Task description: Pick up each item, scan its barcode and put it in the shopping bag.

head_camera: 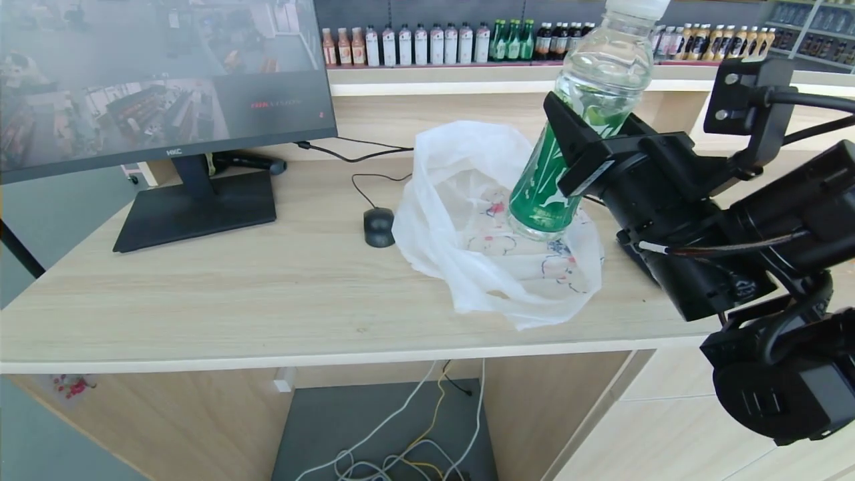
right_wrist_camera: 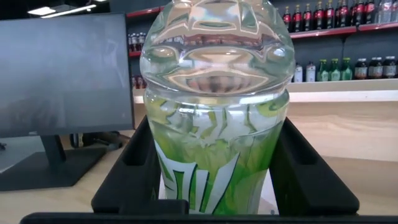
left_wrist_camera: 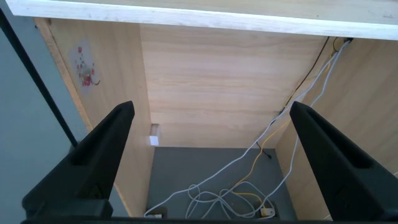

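Observation:
A clear water bottle (head_camera: pixel 581 127) with a green label and white cap hangs tilted above the white plastic shopping bag (head_camera: pixel 487 227) on the wooden counter. My right gripper (head_camera: pixel 578 143) is shut on the bottle's middle; in the right wrist view the bottle (right_wrist_camera: pixel 214 118) stands between the two black fingers (right_wrist_camera: pixel 127 174). The bottle's base is over the bag's open mouth. My left gripper (left_wrist_camera: pixel 211 162) is open below the counter, facing the wooden back panel and loose cables, with nothing between its fingers.
A monitor (head_camera: pixel 160 80) on a black stand occupies the counter's left rear, with a black mouse (head_camera: pixel 379 227) and its cable beside the bag. Shelves of bottles (head_camera: pixel 467 43) line the back wall. Cables (head_camera: pixel 414 441) lie under the counter.

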Tool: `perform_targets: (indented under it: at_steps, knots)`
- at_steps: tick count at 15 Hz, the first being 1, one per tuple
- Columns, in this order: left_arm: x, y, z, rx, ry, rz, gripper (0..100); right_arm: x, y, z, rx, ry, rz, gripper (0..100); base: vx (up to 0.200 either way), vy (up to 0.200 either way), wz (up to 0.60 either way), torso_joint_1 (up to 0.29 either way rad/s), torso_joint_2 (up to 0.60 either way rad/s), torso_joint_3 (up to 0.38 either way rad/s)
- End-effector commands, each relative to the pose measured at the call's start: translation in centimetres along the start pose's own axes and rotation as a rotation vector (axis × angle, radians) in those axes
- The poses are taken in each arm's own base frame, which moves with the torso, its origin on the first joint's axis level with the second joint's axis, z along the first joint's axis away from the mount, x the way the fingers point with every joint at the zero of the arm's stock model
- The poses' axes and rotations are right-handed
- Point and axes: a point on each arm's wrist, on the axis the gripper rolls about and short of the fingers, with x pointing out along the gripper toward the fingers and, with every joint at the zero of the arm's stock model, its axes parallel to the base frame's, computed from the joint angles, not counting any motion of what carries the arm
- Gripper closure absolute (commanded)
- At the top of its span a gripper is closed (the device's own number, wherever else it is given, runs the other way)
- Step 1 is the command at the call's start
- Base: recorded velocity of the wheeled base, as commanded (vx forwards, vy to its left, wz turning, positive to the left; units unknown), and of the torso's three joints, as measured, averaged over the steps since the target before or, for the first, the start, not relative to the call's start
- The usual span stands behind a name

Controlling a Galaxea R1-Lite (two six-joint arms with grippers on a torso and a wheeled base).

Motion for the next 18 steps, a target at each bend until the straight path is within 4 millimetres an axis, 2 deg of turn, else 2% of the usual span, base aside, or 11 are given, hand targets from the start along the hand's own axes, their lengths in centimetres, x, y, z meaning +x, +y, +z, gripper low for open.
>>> perform_targets:
  at_steps: [1,5,10,15,18]
  knots:
    - [0.0,0.0,0.0,0.001,0.000,0.001,0,-0.3,0.2,-0.2,-0.002,0.011,0.006,100,0.000,0.000,0.00,0.000,0.00,0.000]
    - [0.0,0.0,0.0,0.001,0.000,0.000,0,-1.8,1.3,-1.2,-0.009,0.077,0.067,100,0.000,0.000,0.00,0.000,0.00,0.000]
    - [0.0,0.0,0.0,0.001,0.000,0.000,0,-1.4,1.6,-2.0,-0.016,0.122,0.089,100,0.000,0.000,0.00,0.000,0.00,0.000]
    - [0.0,0.0,0.0,0.001,0.000,0.000,0,-0.1,1.8,-2.9,-0.031,0.241,0.116,100,0.000,0.000,0.00,0.000,0.00,0.000]
    - [0.0,0.0,0.0,0.001,0.000,0.000,0,1.7,1.3,-3.4,-0.044,0.252,0.094,100,0.000,0.000,0.00,0.000,0.00,0.000]
